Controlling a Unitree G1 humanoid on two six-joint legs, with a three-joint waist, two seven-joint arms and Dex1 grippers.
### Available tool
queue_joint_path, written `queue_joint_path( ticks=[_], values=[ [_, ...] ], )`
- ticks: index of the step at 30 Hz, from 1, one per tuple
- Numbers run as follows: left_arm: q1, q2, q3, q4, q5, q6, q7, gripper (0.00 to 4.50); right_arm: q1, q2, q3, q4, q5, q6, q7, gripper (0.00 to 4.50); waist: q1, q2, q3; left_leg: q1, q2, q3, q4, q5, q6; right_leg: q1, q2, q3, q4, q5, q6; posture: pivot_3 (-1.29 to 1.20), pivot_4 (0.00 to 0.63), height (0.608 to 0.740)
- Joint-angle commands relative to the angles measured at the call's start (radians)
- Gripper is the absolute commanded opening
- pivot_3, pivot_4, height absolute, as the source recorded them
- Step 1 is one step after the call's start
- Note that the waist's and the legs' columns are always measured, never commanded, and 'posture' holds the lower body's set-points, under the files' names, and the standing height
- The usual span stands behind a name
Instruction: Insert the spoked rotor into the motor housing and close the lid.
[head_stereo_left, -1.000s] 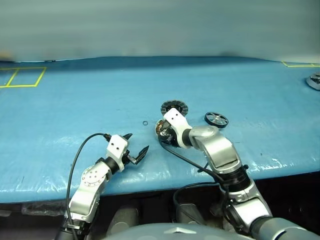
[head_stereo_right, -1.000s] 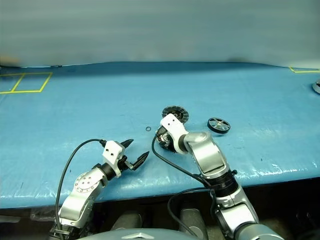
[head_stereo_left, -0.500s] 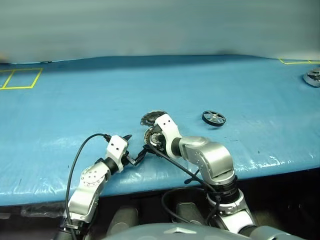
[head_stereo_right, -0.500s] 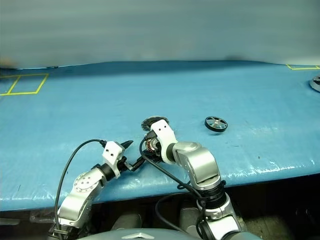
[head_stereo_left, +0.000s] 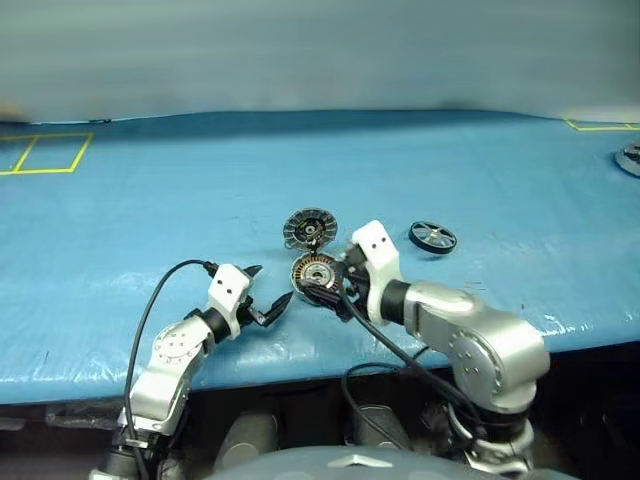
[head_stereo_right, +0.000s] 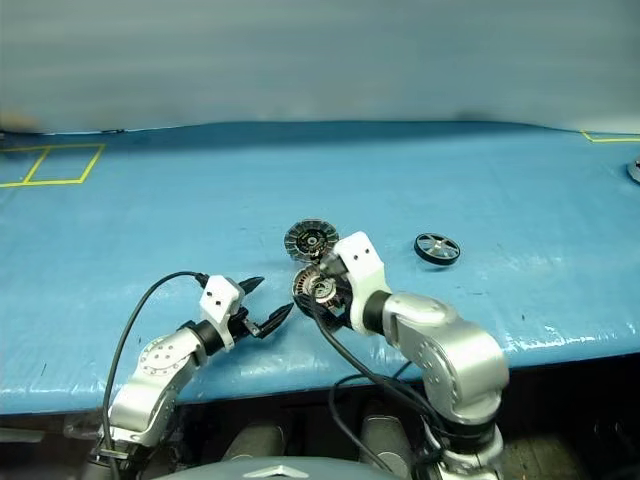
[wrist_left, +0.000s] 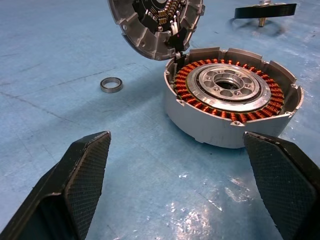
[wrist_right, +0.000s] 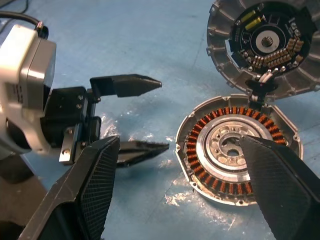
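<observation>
A long table (head_stereo_left: 150, 200) covered in a bright blue sheet runs across the room from side to side. The sheet is slightly wrinkled and glossy, catching pale glints of overhead light near its front edge. Yellow tape (head_stereo_left: 45, 155) marks out a pair of rectangles at the far left corner of the surface, and another bit of yellow tape (head_stereo_left: 600, 127) sits at the far right. Behind the table rises a plain grey-blue wall (head_stereo_left: 320, 50), bare and evenly lit. Below the table's front edge it is dark.
</observation>
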Motion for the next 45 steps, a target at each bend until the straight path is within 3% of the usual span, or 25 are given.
queue_joint_path(
  ticks=[1, 8, 16, 31, 34, 43, 45],
  values=[
    [-0.059, 0.030, 0.061, 0.058, 0.018, 0.006, 0.027, 4.50, 0.167, -0.087, -0.027, -0.007, 0.018, -0.284, 0.051, 4.02, 0.002, 0.001, 0.001, 0.000, 0.000, 0.000, 0.000, 0.000, 0.000, 0.000, 0.001, 0.001, 0.000, 0.000, 0.000, 0.00, 0.150, 0.740],
    [-0.250, 0.039, 0.088, 0.295, 0.075, -0.072, 0.071, 4.50, 0.411, -0.120, 0.055, 0.137, -0.108, -0.833, -0.047, 4.02, -0.001, -0.005, 0.009, 0.001, 0.002, 0.002, 0.001, 0.003, -0.002, 0.000, 0.003, 0.003, 0.001, -0.003, 0.006, 0.00, 0.150, 0.740],
    [-0.508, -0.026, 0.052, 0.605, 0.043, -0.142, -0.088, 4.50, 0.535, -0.066, 0.113, 0.328, -0.171, -1.295, -0.110, 4.02, 0.007, -0.008, 0.011, 0.000, 0.000, 0.002, 0.002, 0.006, -0.004, 0.001, 0.002, 0.005, 0.001, -0.001, 0.008, 0.00, 0.150, 0.740],
    [-0.720, -0.098, -0.044, 0.958, 0.181, -0.239, -0.124, 4.50, 0.536, -0.032, 0.135, 0.381, -0.157, -1.364, -0.173, 4.02, 0.007, -0.012, 0.013, 0.000, 0.000, 0.002, 0.002, 0.005, -0.002, 0.000, 0.003, 0.006, 0.001, 0.002, 0.004, 0.00, 0.150, 0.740],
    [-0.729, -0.104, -0.054, 1.004, 0.210, -0.245, -0.103, 3.87, 0.526, -0.033, 0.134, 0.383, -0.154, -1.359, -0.179, 4.06, 0.008, -0.012, 0.013, 0.000, 0.000, 0.002, 0.002, 0.005, -0.001, 0.001, 0.003, 0.006, 0.001, 0.002, 0.004, 0.00, 0.150, 0.740],
    [-0.684, -0.071, -0.089, 1.028, 0.279, -0.275, -0.093, 0.87, 0.509, -0.032, 0.136, 0.385, -0.155, -1.343, -0.200, 4.06, 0.005, -0.012, 0.013, 0.002, 0.001, 0.002, 0.004, 0.005, -0.001, 0.002, 0.003, 0.006, 0.004, 0.000, 0.007, 0.00, 0.150, 0.740],
    [-0.651, -0.048, -0.084, 1.002, 0.275, -0.270, -0.099, 0.67, 0.508, -0.030, 0.138, 0.382, -0.155, -1.340, -0.203, 4.06, 0.002, -0.012, 0.013, 0.006, 0.001, 0.002, 0.004, 0.005, -0.001, 0.005, 0.003, 0.007, 0.005, 0.000, 0.007, 0.00, 0.150, 0.740]
  ],
)
